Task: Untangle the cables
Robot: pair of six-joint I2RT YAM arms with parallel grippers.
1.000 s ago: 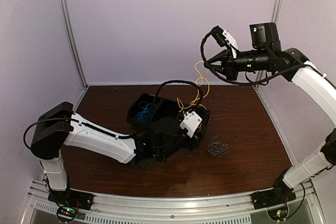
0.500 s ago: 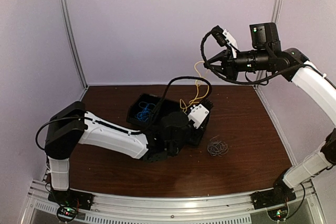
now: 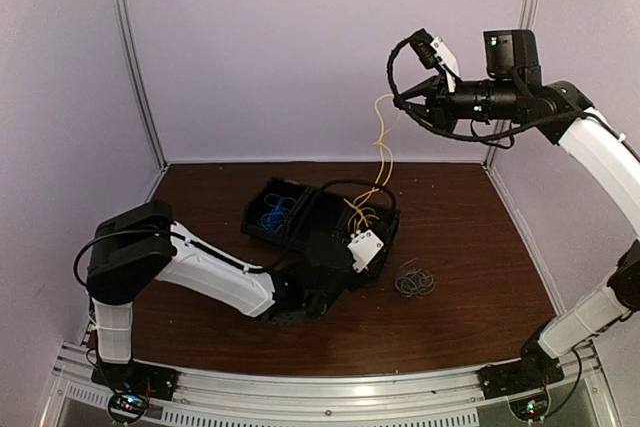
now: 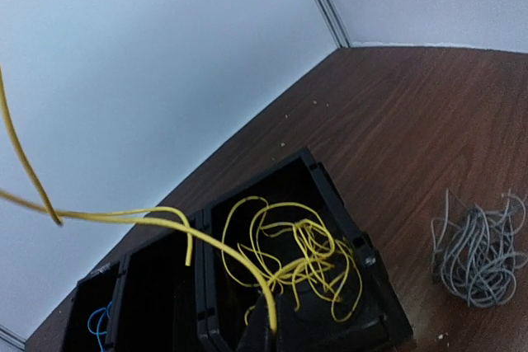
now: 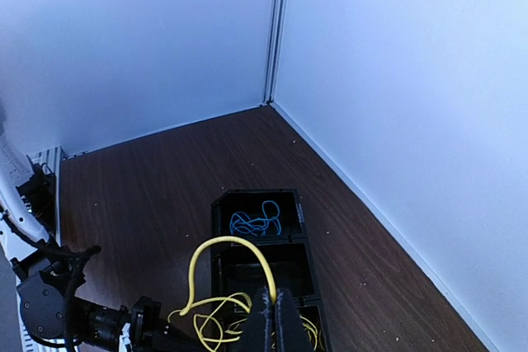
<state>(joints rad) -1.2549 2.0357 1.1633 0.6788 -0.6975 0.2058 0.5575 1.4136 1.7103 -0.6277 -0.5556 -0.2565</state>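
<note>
A yellow cable [image 3: 383,152] hangs slack from my right gripper [image 3: 398,104], held high near the back wall, down into the right end compartment of a black bin [image 3: 300,199]. That gripper is shut on the yellow cable [image 5: 233,263] close to its arched end. My left gripper [image 3: 350,229] sits low at the same compartment, shut on a strand of the yellow cable [image 4: 206,241] above the loose tangle [image 4: 305,257]. A blue cable [image 3: 272,215] lies coiled in the far left compartment. A grey cable bundle [image 3: 413,280] rests on the table, right of the bin.
The bin [image 5: 257,194] has three compartments in a row; the middle one [image 5: 262,265] looks empty. The blue cable [image 5: 256,222] is in the end one. The grey bundle [image 4: 478,245] lies apart from the bin wall [image 4: 330,195]. Enclosure walls stand close behind and at both sides.
My left gripper has closed on a yellow strand and sunk lower at the bin. My right gripper rose slightly, pulling the yellow cable straighter.
</note>
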